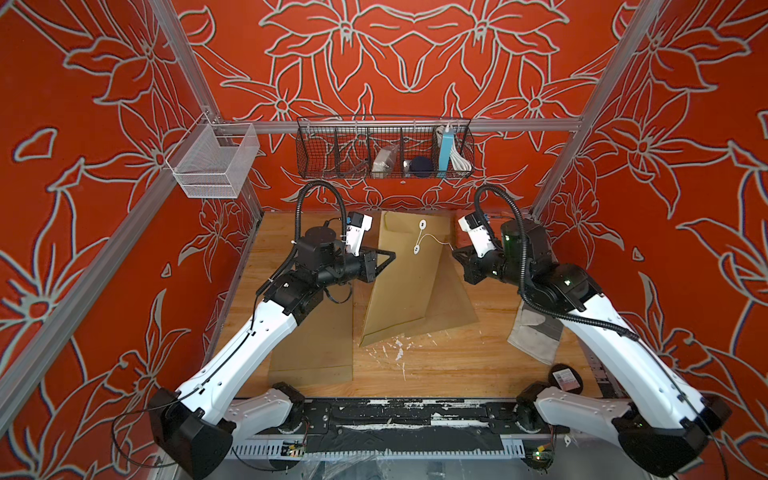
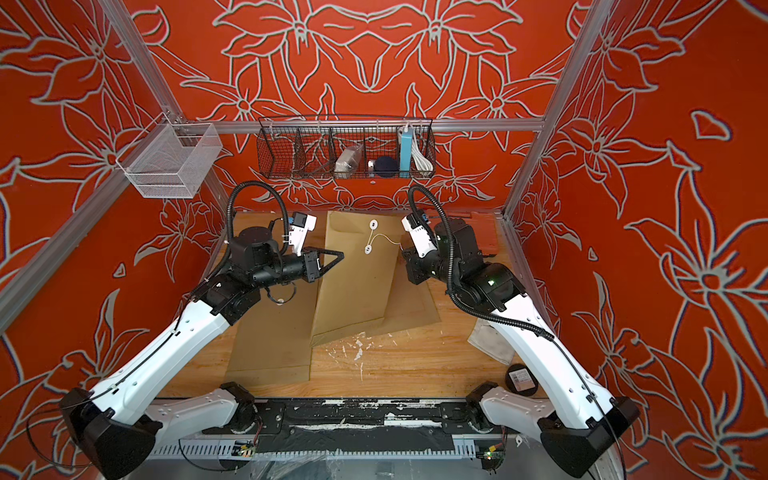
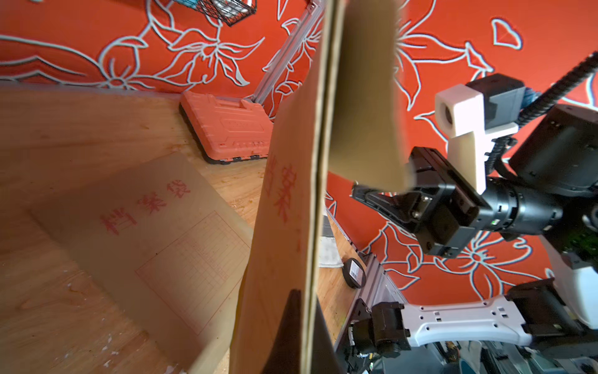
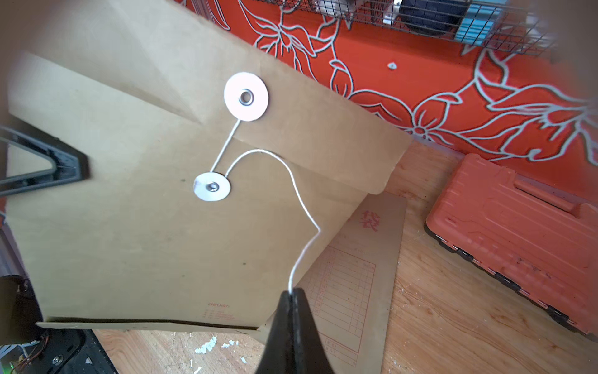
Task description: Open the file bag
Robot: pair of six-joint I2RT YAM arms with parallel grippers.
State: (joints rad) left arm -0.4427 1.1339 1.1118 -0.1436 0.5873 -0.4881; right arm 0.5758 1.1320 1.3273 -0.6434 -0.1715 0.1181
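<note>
The file bag (image 1: pixel 399 286) (image 2: pixel 353 286), a brown paper envelope, stands tilted up off the wooden table (image 1: pixel 436 361) in both top views. My left gripper (image 1: pixel 392 254) (image 2: pixel 341 254) (image 3: pixel 305 291) is shut on the bag's (image 3: pixel 284 243) left edge. The flap lies folded over the bag (image 4: pixel 145 226). A white string (image 4: pixel 301 200) (image 1: pixel 432 237) runs from the flap's disc (image 4: pixel 246 96) to the lower disc (image 4: pixel 212 187), then loops out to my right gripper (image 4: pixel 293 291) (image 1: pixel 454 249) (image 2: pixel 402 250), which is shut on the string's end beside the bag's right edge.
Two more brown file bags lie flat on the table, one on the left (image 1: pixel 311 345), one under the raised bag (image 1: pixel 453 299). An orange tool case (image 4: pixel 511 233) (image 3: pixel 226 126) sits by the back wall. A grey cloth (image 1: pixel 536 332) and a black puck (image 1: pixel 565 377) lie at the right. Wire baskets (image 1: pixel 384 149) (image 1: pixel 212 160) hang above.
</note>
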